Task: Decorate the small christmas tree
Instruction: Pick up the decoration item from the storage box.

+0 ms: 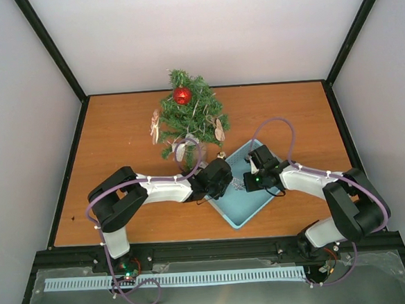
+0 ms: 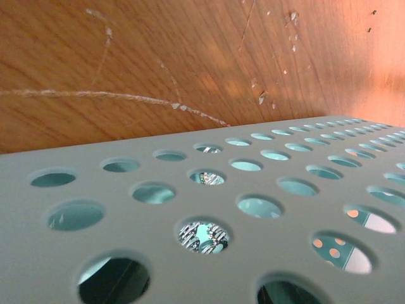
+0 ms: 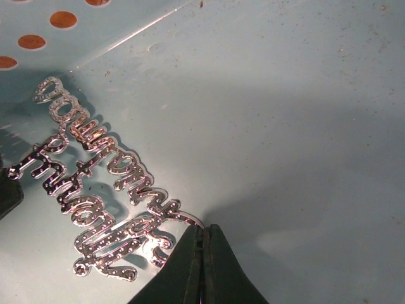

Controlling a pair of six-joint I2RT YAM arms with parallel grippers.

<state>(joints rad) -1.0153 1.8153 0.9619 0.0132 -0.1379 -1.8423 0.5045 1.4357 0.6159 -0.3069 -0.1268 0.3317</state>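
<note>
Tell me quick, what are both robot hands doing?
Left gripper: cannot tell; its fingers are hidden, close against the holed wall of the blue tray.
Right gripper: closed, apparently pinching the loop of the silver word ornament.

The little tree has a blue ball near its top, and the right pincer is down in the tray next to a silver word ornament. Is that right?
Not quite: the ball near the top of the tree is red, not blue, as the top view shows. The right pincer is indeed down in the tray next to the silver word ornament.
</note>
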